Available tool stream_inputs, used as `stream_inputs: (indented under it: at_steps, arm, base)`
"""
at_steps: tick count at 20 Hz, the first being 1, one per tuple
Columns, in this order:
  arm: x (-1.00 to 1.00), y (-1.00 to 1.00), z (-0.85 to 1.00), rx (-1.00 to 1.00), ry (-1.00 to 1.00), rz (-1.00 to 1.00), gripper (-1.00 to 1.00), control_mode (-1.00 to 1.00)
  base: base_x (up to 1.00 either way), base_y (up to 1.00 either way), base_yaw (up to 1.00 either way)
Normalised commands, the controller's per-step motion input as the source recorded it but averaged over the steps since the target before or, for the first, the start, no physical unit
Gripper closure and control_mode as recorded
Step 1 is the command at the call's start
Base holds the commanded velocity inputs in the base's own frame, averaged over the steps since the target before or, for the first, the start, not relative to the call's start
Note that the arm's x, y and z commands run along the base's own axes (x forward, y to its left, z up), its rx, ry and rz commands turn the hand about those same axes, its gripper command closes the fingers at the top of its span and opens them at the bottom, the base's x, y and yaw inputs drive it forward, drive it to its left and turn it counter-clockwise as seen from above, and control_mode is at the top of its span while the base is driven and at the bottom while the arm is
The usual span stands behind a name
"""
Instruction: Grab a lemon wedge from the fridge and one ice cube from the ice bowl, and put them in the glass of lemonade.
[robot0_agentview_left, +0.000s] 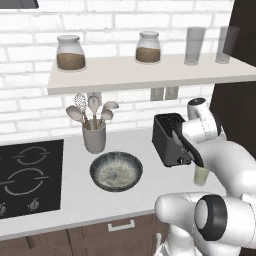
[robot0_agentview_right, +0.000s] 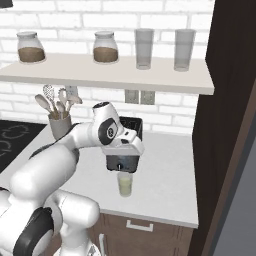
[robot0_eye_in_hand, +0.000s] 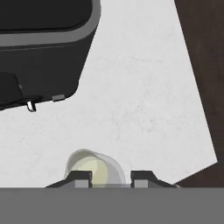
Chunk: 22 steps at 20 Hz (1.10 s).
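One glass of lemonade (robot0_agentview_left: 201, 176) sits on the counter (robot0_agentview_left: 125, 145) right of the ice bowl (robot0_agentview_left: 116, 171) in my left base view, the right base view puts it below my gripper (robot0_agentview_right: 120, 166), and the hand view shows narrow-set fingertips (robot0_eye_in_hand: 79, 178), grip unclear.

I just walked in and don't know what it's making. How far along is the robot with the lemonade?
The tool hangs right over the glass on the counter, so a drop-in seems underway. Its tips are close together, but I can't tell whether they hold a wedge or a cube. The bowl beside the toaster has something pale in it, perhaps ice. What is already in the glass isn't clear.
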Motion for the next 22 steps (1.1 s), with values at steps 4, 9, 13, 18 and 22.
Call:
stream_inputs:
  at_steps: [4, 9, 13, 18, 22]
  arm:
    - [-0.41, 0.0, 0.02, 0.0, 0.05, 0.0, 1.0, -1.0]
    - [-0.53, 0.0, -0.13, -0.01, 0.09, 0.0, 1.0, -1.0]
    - [-0.03, 0.0, -0.31, -0.04, 0.08, 0.0, 1.0, -1.0]
    - [0.26, 0.0, -0.24, -0.02, 0.12, 0.0, 1.0, -1.0]
    - [0.28, 0.0, -0.14, -0.01, 0.16, 0.0, 1.0, -1.0]
  base:
    - [0.0, 0.0, 0.0]
    - [0.0, 0.0, 0.0]
    - [0.0, 0.0, 0.0]
    - [0.0, 0.0, 0.0]
    - [0.0, 0.0, 0.0]
